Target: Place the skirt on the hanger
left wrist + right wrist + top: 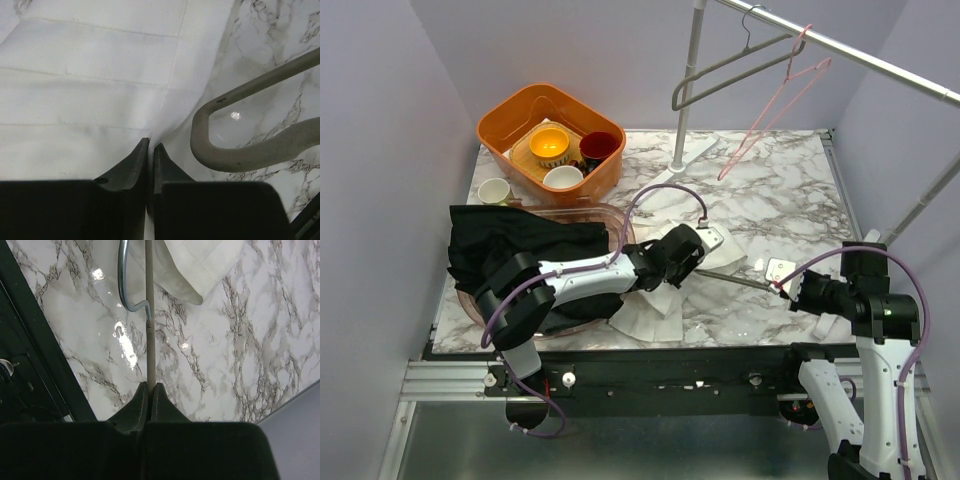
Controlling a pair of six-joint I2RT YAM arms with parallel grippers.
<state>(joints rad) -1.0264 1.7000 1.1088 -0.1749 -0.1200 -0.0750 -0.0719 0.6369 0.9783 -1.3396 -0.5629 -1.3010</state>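
The white pleated skirt point(645, 318) lies on the marble table in front of the left arm, and it fills most of the left wrist view point(100, 75). My left gripper point(705, 245) point(151, 146) is shut on a fold of that cloth. The hanger point(740, 281) is a pale grey one held up above the table. Its rounded end point(240, 155) rests just right of the left fingers. My right gripper point(782, 283) point(150, 386) is shut on the hanger's straight bar point(149, 315), beside its metal hook point(121, 280). A corner of the skirt point(195, 265) shows beyond.
An orange basket point(500, 125) with bowls stands at the back left, a white cup point(494, 190) beside it. Black clothes point(520, 245) fill a clear tub at the left. A rack pole point(688, 90) carries a grey hanger point(730, 65) and a pink hanger point(775, 110).
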